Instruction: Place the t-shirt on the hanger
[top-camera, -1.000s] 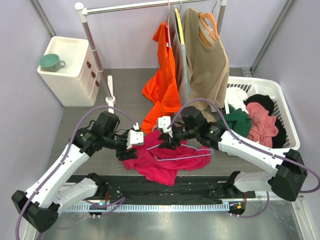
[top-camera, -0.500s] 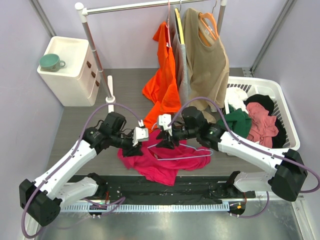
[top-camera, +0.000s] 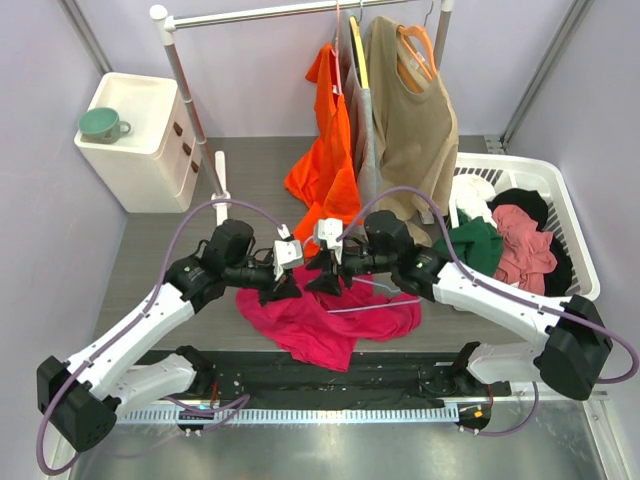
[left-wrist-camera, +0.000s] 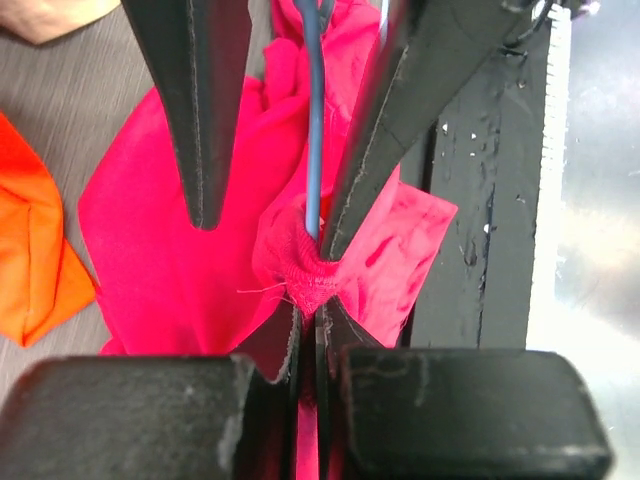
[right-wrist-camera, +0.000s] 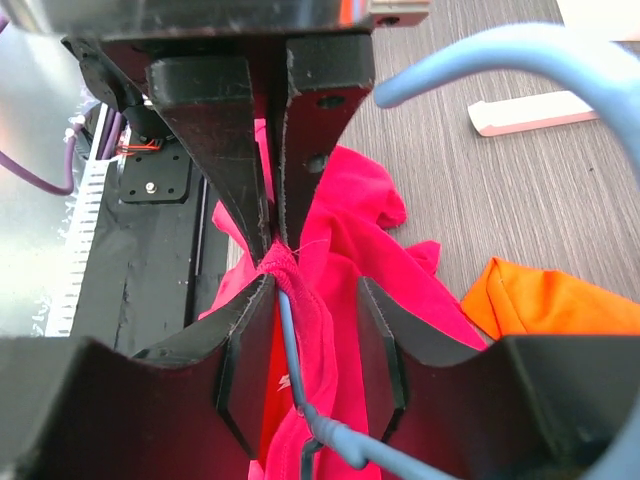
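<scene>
The magenta t-shirt lies crumpled on the table's near edge. My left gripper is shut on a small bunch of its ribbed neck edge, jaws pressed together. Directly facing it, my right gripper stands with its jaws apart. The light-blue wire hanger runs between those fingers. Its wire lies with the neck edge against the inner face of one finger; the other finger touches nothing that shows. The hook curves past the camera.
An orange t-shirt and a tan top hang from the rail just behind the grippers. A white laundry basket full of clothes stands at the right. At the back left are white drawers with a green mug.
My left gripper has moved right up to the right gripper and shut on the shirt's neck edge. The right gripper has shifted slightly left, lifting the hanger's near end.
</scene>
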